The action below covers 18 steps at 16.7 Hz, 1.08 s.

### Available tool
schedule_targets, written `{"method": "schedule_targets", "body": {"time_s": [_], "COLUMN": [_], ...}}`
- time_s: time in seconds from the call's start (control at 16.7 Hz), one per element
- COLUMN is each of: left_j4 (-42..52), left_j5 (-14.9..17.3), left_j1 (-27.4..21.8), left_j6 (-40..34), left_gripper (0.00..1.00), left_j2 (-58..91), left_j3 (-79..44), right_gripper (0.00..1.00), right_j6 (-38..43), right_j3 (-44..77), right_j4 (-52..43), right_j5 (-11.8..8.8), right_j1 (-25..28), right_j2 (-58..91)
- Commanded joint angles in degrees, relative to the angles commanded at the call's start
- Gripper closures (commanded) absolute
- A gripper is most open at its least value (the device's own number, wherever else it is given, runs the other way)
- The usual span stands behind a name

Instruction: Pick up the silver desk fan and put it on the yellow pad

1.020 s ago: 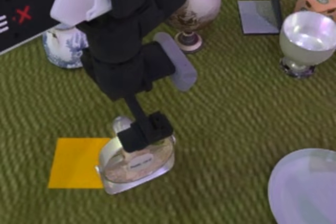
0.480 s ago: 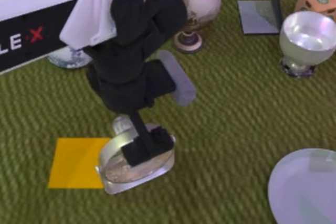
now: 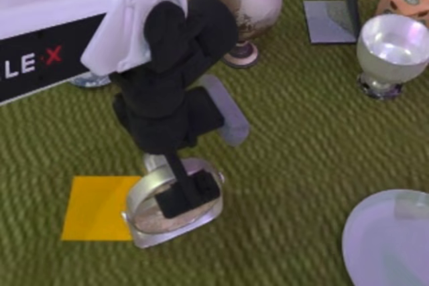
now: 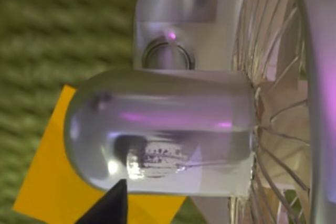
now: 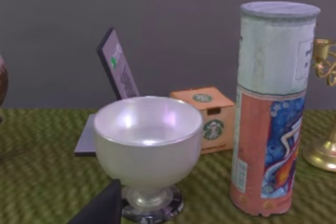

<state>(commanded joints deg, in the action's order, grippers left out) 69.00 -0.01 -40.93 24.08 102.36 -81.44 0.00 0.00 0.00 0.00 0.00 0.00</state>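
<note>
The silver desk fan [image 3: 171,209] stands facing the front on the green cloth [image 3: 301,165], low and left of centre in the top view. Its left edge just overlaps the right edge of the yellow pad [image 3: 97,207], which sits at the fan's 9 o'clock. The left gripper [image 3: 190,192] is down on the fan, over the grille's centre and right half. Whether its fingers are spread or pinching cannot be told. In the left wrist view the fan's rounded rear housing [image 4: 163,132] fills the frame, with the pad [image 4: 58,192] beneath it.

At 4 o'clock from the fan, a round pale plate [image 3: 392,242] sits at the table's lower right edge. At 2 o'clock, further off, stands a pearly bowl [image 3: 392,51], with a grey square plate [image 3: 328,21] just beyond it. A globe [image 3: 248,1] stands at 12 o'clock.

Right arm: only a dark fingertip [image 5: 102,205] shows, in its wrist view facing the bowl [image 5: 147,142], a tall snack can [image 5: 273,108] and an orange box [image 5: 207,116].
</note>
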Motion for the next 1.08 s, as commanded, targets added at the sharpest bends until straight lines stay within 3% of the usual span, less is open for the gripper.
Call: {"method": "schedule_targets", "body": {"time_s": [0.66, 1.08], "left_j4": [0.00, 0.00], "left_j5": [0.00, 0.00], "left_j1": [0.00, 0.00], "left_j6": [0.00, 0.00], "left_gripper": [0.98, 1.00], "left_j2": [0.00, 0.00], "left_j3": [0.00, 0.00], "right_gripper": [0.00, 0.00], "right_j6": [0.00, 0.00], "right_j3": [0.00, 0.00], "right_j4": [0.00, 0.00], "right_j5": [0.00, 0.00], "right_j1": [0.00, 0.00], "right_j2": [0.00, 0.00]}}
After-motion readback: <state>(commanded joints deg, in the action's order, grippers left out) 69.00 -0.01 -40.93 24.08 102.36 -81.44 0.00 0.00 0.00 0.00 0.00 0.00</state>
